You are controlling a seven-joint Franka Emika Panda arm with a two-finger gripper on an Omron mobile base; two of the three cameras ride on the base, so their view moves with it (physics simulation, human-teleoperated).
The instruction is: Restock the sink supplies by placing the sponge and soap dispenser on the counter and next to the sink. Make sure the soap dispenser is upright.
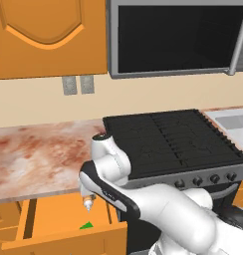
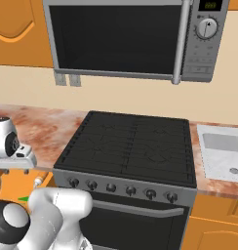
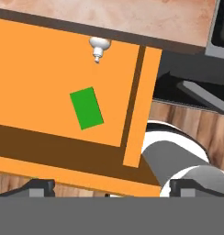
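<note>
Both task items are seen inside the open orange drawer (image 3: 49, 69) below the counter (image 1: 39, 149): the sponge (image 3: 86, 108) lies flat on the drawer floor, and the soap dispenser (image 3: 99, 47) lies on its side near the drawer's counter-side edge, apart from the sponge. The gripper (image 3: 111, 187) is held above the drawer with its jaws spread wide and nothing grasped. The sink (image 2: 222, 151) is set well away, beyond the black stovetop (image 2: 130, 141).

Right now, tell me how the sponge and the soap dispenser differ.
The sponge is a flat green rectangle; the soap dispenser is a bottle with a white pump top. The sponge lies mid-drawer; the dispenser sits at the drawer's edge under the counter. Both are in the open drawer.
</note>
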